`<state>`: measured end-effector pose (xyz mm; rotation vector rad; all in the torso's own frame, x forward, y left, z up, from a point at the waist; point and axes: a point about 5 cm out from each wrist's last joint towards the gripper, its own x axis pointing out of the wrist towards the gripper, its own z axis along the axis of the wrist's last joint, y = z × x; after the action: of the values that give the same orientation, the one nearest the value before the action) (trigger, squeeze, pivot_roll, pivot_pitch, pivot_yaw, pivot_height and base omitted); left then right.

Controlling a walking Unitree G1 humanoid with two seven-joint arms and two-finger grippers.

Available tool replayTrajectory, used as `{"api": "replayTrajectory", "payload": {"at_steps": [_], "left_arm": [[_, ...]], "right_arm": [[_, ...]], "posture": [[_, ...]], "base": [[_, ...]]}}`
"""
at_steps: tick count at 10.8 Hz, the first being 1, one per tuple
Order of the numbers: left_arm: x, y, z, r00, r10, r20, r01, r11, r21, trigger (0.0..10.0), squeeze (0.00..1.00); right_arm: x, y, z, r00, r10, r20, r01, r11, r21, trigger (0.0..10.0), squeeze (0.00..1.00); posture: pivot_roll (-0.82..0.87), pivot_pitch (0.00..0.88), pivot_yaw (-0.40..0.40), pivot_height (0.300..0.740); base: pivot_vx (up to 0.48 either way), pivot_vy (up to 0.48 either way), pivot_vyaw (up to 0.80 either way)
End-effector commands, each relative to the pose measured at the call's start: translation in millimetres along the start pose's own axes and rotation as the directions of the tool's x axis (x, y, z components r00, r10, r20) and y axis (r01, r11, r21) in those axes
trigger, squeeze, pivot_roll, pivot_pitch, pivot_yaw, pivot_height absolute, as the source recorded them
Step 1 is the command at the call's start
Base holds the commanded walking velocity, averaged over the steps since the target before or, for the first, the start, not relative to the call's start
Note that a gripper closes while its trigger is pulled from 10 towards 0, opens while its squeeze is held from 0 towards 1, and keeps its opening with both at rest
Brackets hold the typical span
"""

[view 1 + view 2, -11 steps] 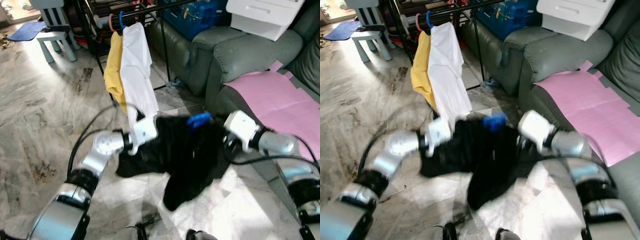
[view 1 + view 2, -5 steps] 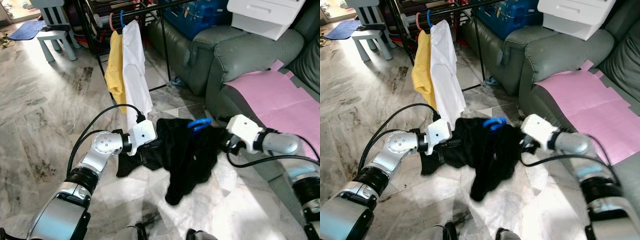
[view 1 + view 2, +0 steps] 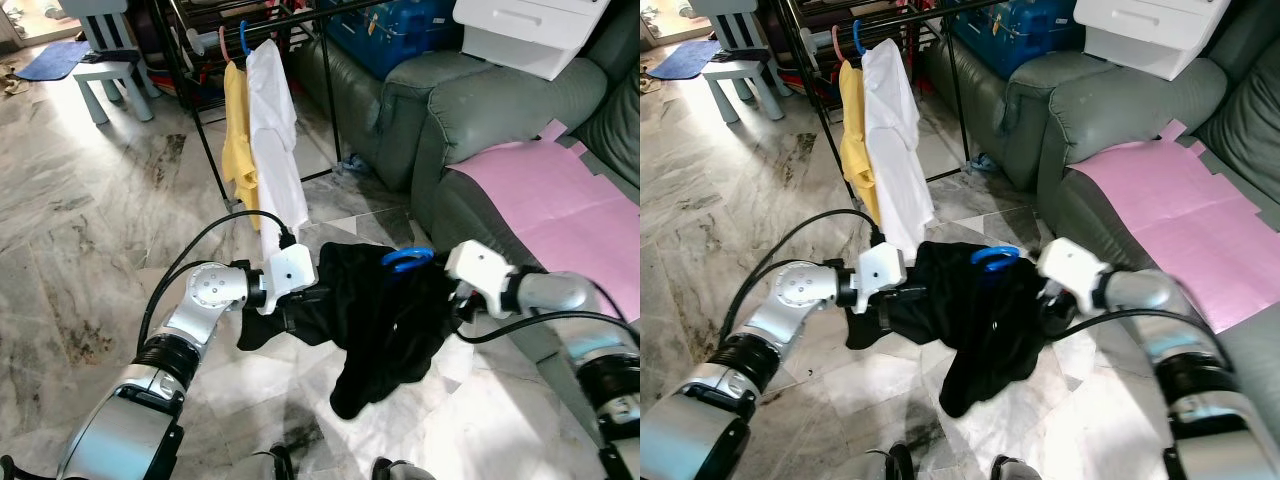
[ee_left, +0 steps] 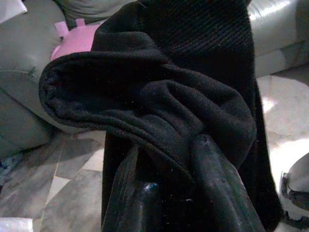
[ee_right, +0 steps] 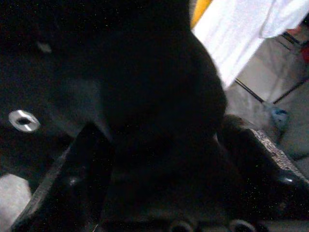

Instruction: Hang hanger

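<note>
While my left pincer (image 4: pixel 169 193) clamps and my right pincer (image 5: pixel 159 193) is open around the black knitted garment (image 3: pixel 385 320) on its blue plastic hanger (image 3: pixel 407 259), hanging on the black metal rack (image 3: pixel 205 130) remains undone.

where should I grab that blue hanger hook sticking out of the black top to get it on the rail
Take the blue plastic hanger hook at its stem, where it rises from the collar of the black knit garment. Probably come from above: the hook's loop stands clear on top, while cloth covers the hanger's arms below.
</note>
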<state>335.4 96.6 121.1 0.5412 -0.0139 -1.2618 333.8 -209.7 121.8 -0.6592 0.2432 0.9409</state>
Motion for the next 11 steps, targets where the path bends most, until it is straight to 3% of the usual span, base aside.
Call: {"api": "replayTrajectory", "payload": {"at_steps": [1, 4, 11], "left_arm": [[-0.4, 1.6, 6, 0.999, -0.002, 0.036, 0.001, 1.000, 0.023, 10.0, 0.00], [2.2, -9.8, -2, 0.999, -0.029, 0.027, 0.029, 1.000, 0.000, 10.0, 0.00], [-1.6, -8.6, -11, 1.000, 0.014, -0.014, -0.014, 1.000, -0.019, 10.0, 0.00]], "right_arm": [[5.4, 3.3, 2, 0.999, 0.041, -0.001, -0.041, 0.999, 0.003, 0.0, 0.00], [20.3, 14.1, 6, 0.995, 0.100, 0.019, -0.100, 0.995, 0.001, 0.0, 0.00], [5.0, 14.2, -10, 0.996, 0.077, -0.032, -0.076, 0.996, 0.035, 0.0, 0.00]], "posture": [[-0.11, 0.133, 0.048, 0.740], [-0.11, 0.125, 0.042, 0.740], [-0.12, 0.112, 0.037, 0.740]], "base": [[0.000, 0.000, 0.00], [0.000, 0.000, 0.00], [0.000, 0.000, 0.00]]}}
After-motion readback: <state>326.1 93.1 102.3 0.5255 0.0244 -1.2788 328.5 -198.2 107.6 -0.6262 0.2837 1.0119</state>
